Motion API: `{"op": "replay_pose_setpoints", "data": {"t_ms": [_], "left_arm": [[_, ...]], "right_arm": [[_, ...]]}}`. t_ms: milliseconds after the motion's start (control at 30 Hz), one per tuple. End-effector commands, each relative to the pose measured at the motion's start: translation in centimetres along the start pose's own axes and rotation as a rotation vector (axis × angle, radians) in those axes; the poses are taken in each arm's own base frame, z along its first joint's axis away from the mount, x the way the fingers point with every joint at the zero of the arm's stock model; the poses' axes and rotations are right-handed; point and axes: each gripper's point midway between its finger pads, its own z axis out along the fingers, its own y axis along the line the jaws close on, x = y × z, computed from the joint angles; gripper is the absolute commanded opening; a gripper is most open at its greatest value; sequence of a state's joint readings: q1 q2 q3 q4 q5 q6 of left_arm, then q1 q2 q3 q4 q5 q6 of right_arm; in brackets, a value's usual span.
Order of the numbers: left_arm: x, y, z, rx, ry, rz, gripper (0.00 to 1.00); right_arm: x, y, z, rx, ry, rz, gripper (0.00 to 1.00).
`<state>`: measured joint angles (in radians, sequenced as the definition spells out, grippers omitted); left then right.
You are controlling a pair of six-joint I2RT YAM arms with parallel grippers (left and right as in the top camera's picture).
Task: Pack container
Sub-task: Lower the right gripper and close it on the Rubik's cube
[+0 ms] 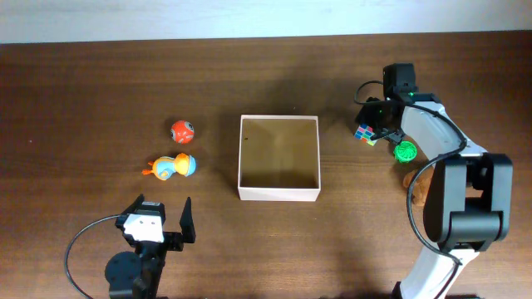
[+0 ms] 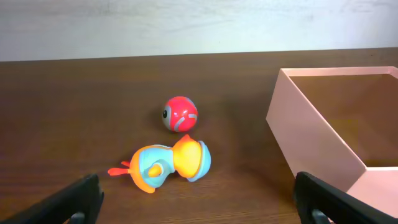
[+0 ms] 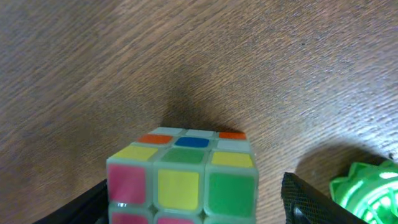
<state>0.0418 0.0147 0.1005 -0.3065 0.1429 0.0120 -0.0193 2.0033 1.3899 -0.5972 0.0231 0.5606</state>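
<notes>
Between the fingers of the right gripper (image 3: 194, 202) stands a colour cube (image 3: 180, 177). The jaws are open around it: one finger is close to its side, and the other shows a clear gap, so I judge the cube is not gripped yet. Just beside the cube lies a green toy (image 3: 367, 193), cut off by the frame edge, so its form is hard to tell.

The left gripper (image 2: 205, 202) hangs with its jaws wide apart and holds nothing. In front of it lie an orange and blue duck toy (image 2: 168, 165) and a red ball (image 2: 180, 114), near each other but apart.

The container (image 1: 278, 194) sits in the middle of the table (image 1: 83, 83), between the two groups of toys, and from overhead its tan inside looks empty. The packing seems to be at its very start: nothing is in, and four toys at least lie outside.

The wrist view cuts off the lower part of the cube, so contact low down cannot be seen. An orange-brown shape (image 1: 418, 187) under the right arm is mostly hidden; I cannot say what it is.
</notes>
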Motion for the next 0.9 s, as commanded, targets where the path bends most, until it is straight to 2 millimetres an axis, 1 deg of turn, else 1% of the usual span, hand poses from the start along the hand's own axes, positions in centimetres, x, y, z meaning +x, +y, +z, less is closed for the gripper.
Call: {"op": "replay_pose_setpoints", "data": {"t_ms": [0, 100, 233, 367, 500, 733, 867], "left_arm": [[0.0, 0.0, 0.0, 0.004, -0.005, 0.018, 0.99], [0.0, 0.0, 0.0, 0.004, -0.005, 0.018, 0.99], [0.0, 0.0, 0.0, 0.004, -0.005, 0.018, 0.99], [0.0, 0.0, 0.0, 0.004, -0.005, 0.018, 0.99], [0.0, 0.0, 0.0, 0.004, -0.005, 0.018, 0.99], [0.0, 0.0, 0.0, 0.003, -0.005, 0.018, 0.99], [0.0, 0.0, 0.0, 0.004, -0.005, 0.018, 0.99]], "right_arm": [[-0.2, -0.2, 1.0, 0.015, 0.000, -0.004, 0.75], [0.2, -0.3, 2.0, 0.020, 0.017, -0.005, 0.75], [0.7, -0.3, 2.7, 0.020, 0.039, -0.006, 0.69], [0.6, -0.2, 2.7, 0.016, 0.034, -0.005, 0.63], [0.6, -0.2, 2.7, 0.017, 0.035, -0.007, 0.59], [0.6, -0.1, 2.6, 0.007, 0.039, -0.014, 0.59], [0.3, 0.2, 2.0, 0.007, 0.047, -0.035, 0.59]]}}
